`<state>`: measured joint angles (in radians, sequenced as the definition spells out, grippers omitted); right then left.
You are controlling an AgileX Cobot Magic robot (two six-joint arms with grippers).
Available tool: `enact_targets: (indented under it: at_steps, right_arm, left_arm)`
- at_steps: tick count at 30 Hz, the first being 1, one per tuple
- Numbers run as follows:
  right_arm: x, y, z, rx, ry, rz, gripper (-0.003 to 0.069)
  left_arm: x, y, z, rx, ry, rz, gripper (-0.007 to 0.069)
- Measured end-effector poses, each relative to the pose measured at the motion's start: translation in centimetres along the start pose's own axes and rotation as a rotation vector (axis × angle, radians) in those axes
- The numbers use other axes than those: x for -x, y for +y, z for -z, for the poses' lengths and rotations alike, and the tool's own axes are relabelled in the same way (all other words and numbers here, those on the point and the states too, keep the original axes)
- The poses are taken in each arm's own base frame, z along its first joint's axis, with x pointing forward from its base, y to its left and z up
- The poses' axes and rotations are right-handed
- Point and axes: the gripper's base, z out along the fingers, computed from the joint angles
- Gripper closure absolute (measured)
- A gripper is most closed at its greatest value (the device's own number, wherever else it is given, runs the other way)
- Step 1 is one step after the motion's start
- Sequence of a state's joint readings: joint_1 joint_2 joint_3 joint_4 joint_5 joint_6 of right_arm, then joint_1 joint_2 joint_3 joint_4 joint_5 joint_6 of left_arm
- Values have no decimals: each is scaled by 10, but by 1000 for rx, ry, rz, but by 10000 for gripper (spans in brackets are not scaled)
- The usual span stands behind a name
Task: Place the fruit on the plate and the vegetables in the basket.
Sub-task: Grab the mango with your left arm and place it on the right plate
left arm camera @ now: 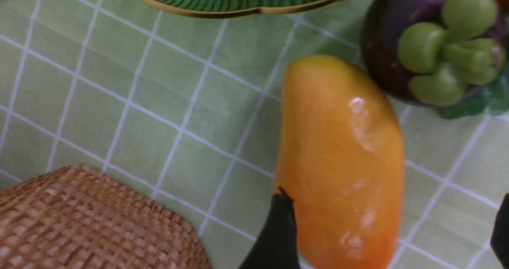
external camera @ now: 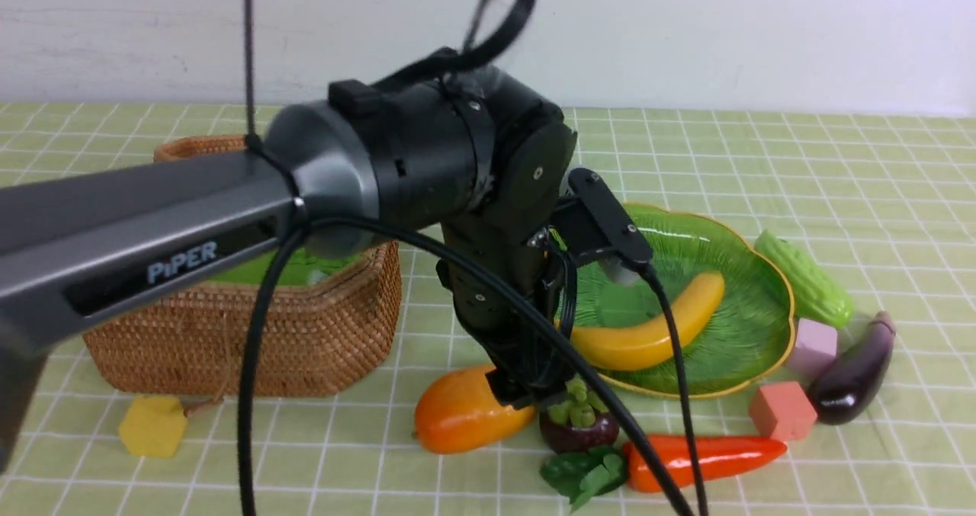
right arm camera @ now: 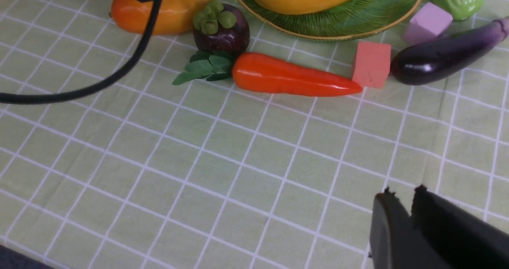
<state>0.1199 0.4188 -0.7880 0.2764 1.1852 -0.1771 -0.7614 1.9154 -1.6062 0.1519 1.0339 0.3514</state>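
**Item under inspection:** the mango. It lies on the desk, on the near side of the plate and just beside the mangosteen. Whether these 2 touch cannot be told. Its long axis runs roughly left to right in the front view.

**Left gripper:** jaws apart, nothing clamped. The mango sits between them with its long axis running along the gap, so closing would take it across its narrow width. 1 finger shows against the mango's edge, while the other stands clear on the far side.

**Right gripper:** jaws together and empty, over bare cloth on the near side of the carrot, well apart from the mango. The left arm is plainly the nearer.

**Status:**
- 1 fruit, the banana, lies on the plate.
- The mango and mangosteen are not yet on it.
- The carrot, eggplant and gourd lie on the desk.
- The left arm hides most of the inside of the basket.

**Judgement:** the step in hand is the grasp on the mango. The mango sits off-centre between the jaws, so closing may shove it sideways before it seats, and the glossy skin may slip. The carry then goes away from the robot and to its right, setting down clear of the banana.
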Motion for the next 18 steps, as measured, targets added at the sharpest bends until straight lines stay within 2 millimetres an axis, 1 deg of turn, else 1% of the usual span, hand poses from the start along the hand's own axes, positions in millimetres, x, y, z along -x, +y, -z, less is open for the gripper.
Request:
enact_targets:
  at_steps: [3, 5, 7, 11, 13, 15, 16, 18]
  right_arm:
    - [-1, 0, 0, 0, 7, 0, 573]
    - [-1, 0, 0, 1, 8, 0, 573]
    - [-1, 0, 0, 0, 9, 1, 571]
    - [-1, 0, 0, 0, 9, 1, 571]
    - [-1, 0, 0, 0, 9, 1, 571]
    - [-1, 0, 0, 0, 10, 1, 571]
    - [-1, 0, 0, 0, 10, 1, 571]
    - [-1, 0, 0, 0, 10, 1, 571]
  left_arm:
    - [0, 0, -20, 11, 49, -32, -39]
    - [0, 0, -27, 9, 62, -37, -39]
    - [1, 0, -40, 18, 83, -57, -38]
    - [4, 2, -59, 60, 76, -97, -32]
    - [4, 2, -65, 70, 79, -110, -30]
    - [4, 2, -77, 75, 98, -120, -20]
    - [3, 1, -78, 73, 103, -121, -19]
    - [0, 0, -85, 60, 143, -124, 16]
